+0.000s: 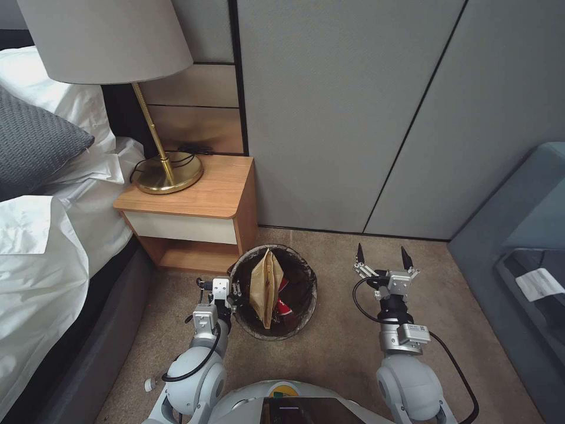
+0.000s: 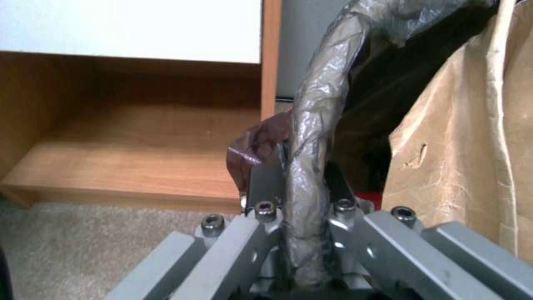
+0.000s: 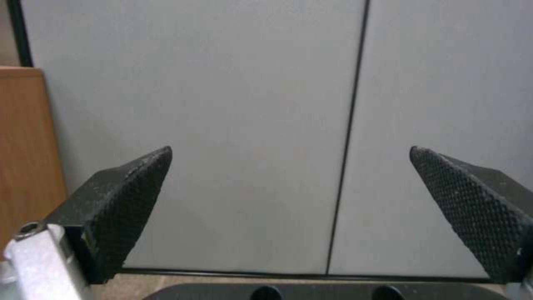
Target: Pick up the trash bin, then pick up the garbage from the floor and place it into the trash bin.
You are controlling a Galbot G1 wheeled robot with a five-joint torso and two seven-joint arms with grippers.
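The trash bin (image 1: 272, 292) is held above the beige carpet (image 1: 347, 341) just in front of a wooden nightstand (image 1: 194, 215), its dark bag liner (image 2: 311, 137) folded over the rim. Inside it a tan paper bag (image 1: 266, 287) stands upright, with a red-and-white piece (image 1: 283, 306) beside it. The left gripper (image 1: 234, 292) is closed on the bin's near-left rim, one finger inside and one outside the liner. The right gripper (image 1: 382, 257) hangs above the carpet to the bin's right, well apart from it, fingers spread wide and holding nothing, facing the grey panelled wall (image 3: 250, 125). A brass lamp (image 1: 166, 171) sits on the nightstand; a bed with white linen (image 1: 53, 235) lies to the left.
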